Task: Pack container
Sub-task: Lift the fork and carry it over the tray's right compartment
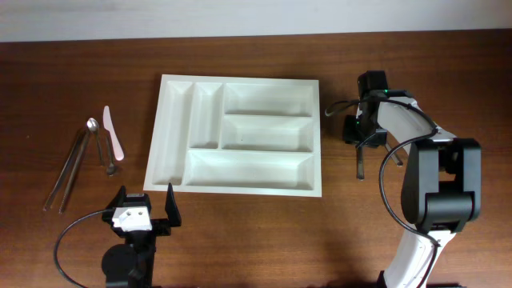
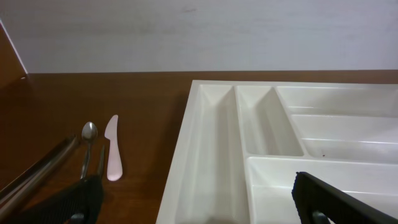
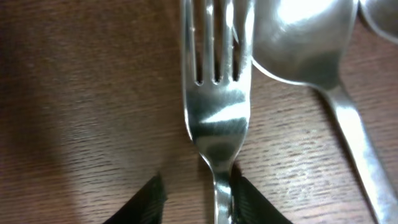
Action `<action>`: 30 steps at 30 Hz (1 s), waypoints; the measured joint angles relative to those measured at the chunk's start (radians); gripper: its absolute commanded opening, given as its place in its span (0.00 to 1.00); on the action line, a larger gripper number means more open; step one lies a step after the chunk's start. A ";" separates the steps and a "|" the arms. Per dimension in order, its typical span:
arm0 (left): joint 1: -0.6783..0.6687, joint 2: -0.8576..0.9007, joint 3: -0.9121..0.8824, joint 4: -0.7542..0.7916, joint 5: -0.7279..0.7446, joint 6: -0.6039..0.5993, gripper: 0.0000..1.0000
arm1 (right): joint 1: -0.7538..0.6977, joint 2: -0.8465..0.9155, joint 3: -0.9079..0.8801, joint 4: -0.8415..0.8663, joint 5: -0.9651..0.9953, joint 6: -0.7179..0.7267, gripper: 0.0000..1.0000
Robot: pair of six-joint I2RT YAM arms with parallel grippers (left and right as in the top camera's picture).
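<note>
The container [image 1: 240, 80], a white tray with five empty compartments, lies mid-table and shows in the left wrist view [image 2: 267, 134]. My right gripper [image 1: 358, 132] is down on the table right of it. In the right wrist view its jaws [image 3: 200, 202] straddle the neck of a steel fork [image 3: 214, 118] lying on the wood. The right finger [image 3: 255, 205] touches the neck; the left finger [image 3: 146, 202] stands apart from it. A steel spoon [image 3: 305, 43] lies just right of the fork. My left gripper [image 1: 146, 196] hangs open and empty near the tray's front left corner [image 2: 199, 208].
Left of the tray lie a pink knife [image 1: 113, 134], a spoon [image 1: 94, 128] and long metal chopsticks [image 1: 68, 172]. The edge of another spoon bowl [image 3: 382, 15] shows beside the first. The fork's handle [image 1: 360, 164] points toward the front of the table.
</note>
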 measured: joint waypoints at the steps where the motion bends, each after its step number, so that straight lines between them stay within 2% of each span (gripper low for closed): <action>1: 0.000 0.000 0.000 0.000 0.000 0.000 0.99 | 0.000 0.000 0.000 0.001 -0.004 -0.001 0.28; 4: 0.000 0.000 0.000 0.000 0.000 0.000 0.99 | 0.001 0.000 -0.001 0.005 -0.010 0.001 0.19; 12: 0.000 0.000 0.000 0.000 0.000 0.000 0.99 | 0.002 0.003 -0.001 0.008 -0.016 -0.002 0.04; 22: 0.000 0.000 0.000 0.000 0.000 0.000 0.99 | 0.002 0.010 0.018 -0.014 -0.016 -0.004 0.04; 30: 0.000 0.000 0.000 0.000 0.000 0.000 0.99 | 0.002 0.086 0.166 -0.172 -0.007 -0.031 0.04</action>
